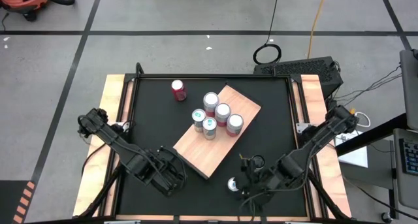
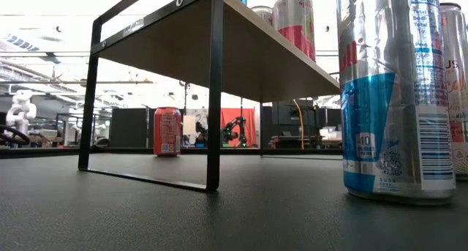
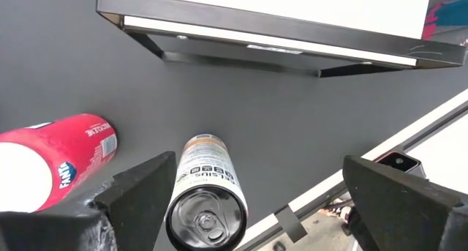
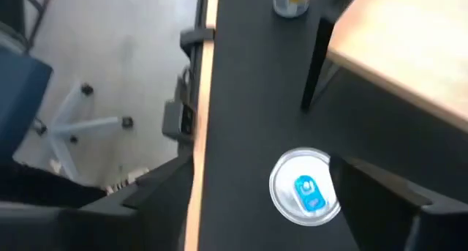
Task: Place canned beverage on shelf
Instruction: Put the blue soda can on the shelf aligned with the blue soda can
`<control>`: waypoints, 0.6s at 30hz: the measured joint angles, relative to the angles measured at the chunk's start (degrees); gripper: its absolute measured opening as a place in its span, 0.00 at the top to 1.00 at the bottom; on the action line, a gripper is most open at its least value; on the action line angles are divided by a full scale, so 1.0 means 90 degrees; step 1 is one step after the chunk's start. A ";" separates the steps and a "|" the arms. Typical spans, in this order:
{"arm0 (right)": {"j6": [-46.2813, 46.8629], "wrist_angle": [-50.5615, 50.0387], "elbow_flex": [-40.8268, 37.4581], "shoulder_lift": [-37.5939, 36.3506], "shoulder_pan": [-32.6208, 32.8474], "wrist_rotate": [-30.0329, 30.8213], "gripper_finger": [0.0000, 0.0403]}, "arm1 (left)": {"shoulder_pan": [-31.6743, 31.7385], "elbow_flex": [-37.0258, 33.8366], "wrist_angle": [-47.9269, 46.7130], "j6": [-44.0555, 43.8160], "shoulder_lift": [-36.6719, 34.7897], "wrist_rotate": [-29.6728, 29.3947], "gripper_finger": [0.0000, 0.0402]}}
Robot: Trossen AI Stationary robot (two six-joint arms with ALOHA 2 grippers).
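The left gripper (image 1: 171, 178) waits with its fingers spread wide and empty, just off the near-left corner of the shelf (image 1: 202, 152), which carries five cans (image 1: 217, 116) farther along. Rightward, the right gripper (image 1: 247, 179) hangs with fingers parted on either side of a blue-tabbed can (image 4: 305, 186) standing upright on the black tabletop (image 1: 274, 119), directly beneath the fingers and beside the shelf's leg (image 4: 316, 57).

Left end effector (image 1: 171, 178) hangs low at the near left, fingers spread wide. Right end effector (image 1: 243, 183) sits near right, fingers parted too.
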 joint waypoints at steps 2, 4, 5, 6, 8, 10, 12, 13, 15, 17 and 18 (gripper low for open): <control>-0.0057 -0.0091 0.0000 0.0118 -0.0012 -0.0104 0.22 | 0.0000 0.0000 0.0012 -0.0002 0.0000 -0.0010 0.03; -0.0127 -0.0128 0.0000 0.0250 -0.0037 -0.0134 0.21 | 0.0000 0.0000 0.0012 -0.0001 0.0000 -0.0012 0.03; -0.0169 -0.0143 0.0000 0.0305 -0.0051 -0.0136 0.21 | 0.0000 0.0000 0.0011 -0.0002 0.0000 -0.0015 0.03; -0.0230 -0.0141 0.0000 0.0363 -0.0075 -0.0131 0.21 | 0.0000 0.0000 0.0011 -0.0002 0.0000 -0.0030 0.03; -0.0339 -0.0134 0.0000 0.0453 -0.0151 -0.0135 0.21 | 0.0000 0.0000 0.0012 -0.0002 0.0000 -0.0046 0.03; -0.0384 -0.0203 0.0000 0.0557 -0.0225 -0.0139 0.21 | 0.0000 0.0000 0.0012 -0.0002 0.0000 -0.0054 0.03; -0.0407 -0.0302 0.0000 0.0678 -0.0296 -0.0200 0.21 | 0.0000 0.0000 0.0012 0.0000 0.0000 -0.0056 0.03; -0.0433 -0.0343 0.0000 0.0737 -0.0335 -0.0307 0.21 | 0.0000 0.0000 0.0012 0.0000 0.0000 -0.0056 0.03; -0.0472 -0.0411 -0.0002 0.0835 -0.0382 -0.0454 0.21 | 0.0000 0.0000 0.0012 0.0000 0.0000 -0.0056 0.03; -0.0495 -0.0488 -0.0002 0.0899 -0.0416 -0.0472 0.21 | 0.0000 0.0000 0.0012 0.0003 0.0000 -0.0056 0.03; -0.0498 -0.0545 -0.0002 0.0942 -0.0422 -0.0477 0.21 | 0.0000 0.0000 0.0012 0.0004 0.0002 -0.0056 0.03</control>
